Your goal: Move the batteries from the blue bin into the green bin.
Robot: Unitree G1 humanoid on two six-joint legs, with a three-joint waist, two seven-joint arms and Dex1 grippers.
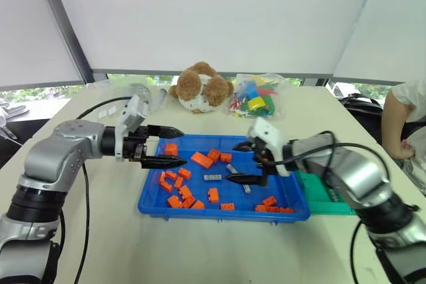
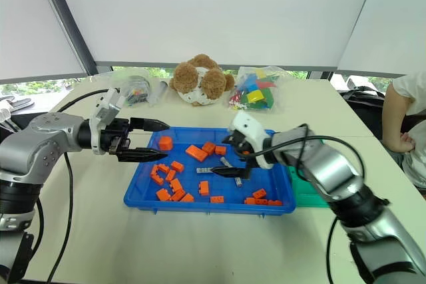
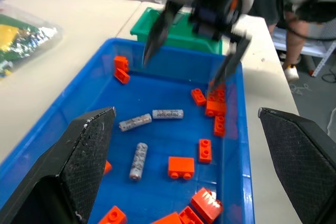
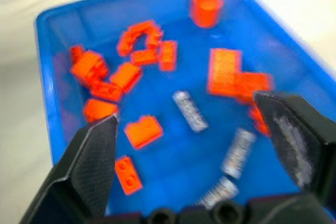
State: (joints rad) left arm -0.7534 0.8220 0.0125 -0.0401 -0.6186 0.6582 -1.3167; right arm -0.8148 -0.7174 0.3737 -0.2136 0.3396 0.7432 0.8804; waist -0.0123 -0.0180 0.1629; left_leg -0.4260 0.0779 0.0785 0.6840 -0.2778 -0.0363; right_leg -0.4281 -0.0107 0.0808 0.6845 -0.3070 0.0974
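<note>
Blue plastic formed the wide shallow tray, the blue bin (image 1: 154,199), which sat at the centre of the head view on a pale table (image 1: 200,251). Three batteries (image 3: 168,114), slim and silver-grey, lay loose on its floor near the middle, close to one another but apart, with orange bricks (image 1: 202,159) scattered around them. One battery lay crosswise and another angled just beside it; the third lay a little apart in the left wrist view. The green bin (image 1: 327,197) stood against the tray's right end, largely hidden behind the right arm; what it contained could not be seen. The right gripper (image 1: 247,163) hung over the right half of the tray, pointing toward frame left and slightly downward, its two black fingers spread wide with nothing between them; the right wrist view showed the batteries framed between its fingertips (image 4: 94,156) on the floor below, untouched. The left gripper (image 1: 172,145) was held above the tray's left edge, pointing toward frame right, likewise spread apart and empty. A brown and white plush toy (image 1: 202,88) and a clear bag of coloured blocks (image 1: 256,98) rested beyond the tray at upper centre. A person's arm (image 1: 399,124) showed at the right edge of the frame.
</note>
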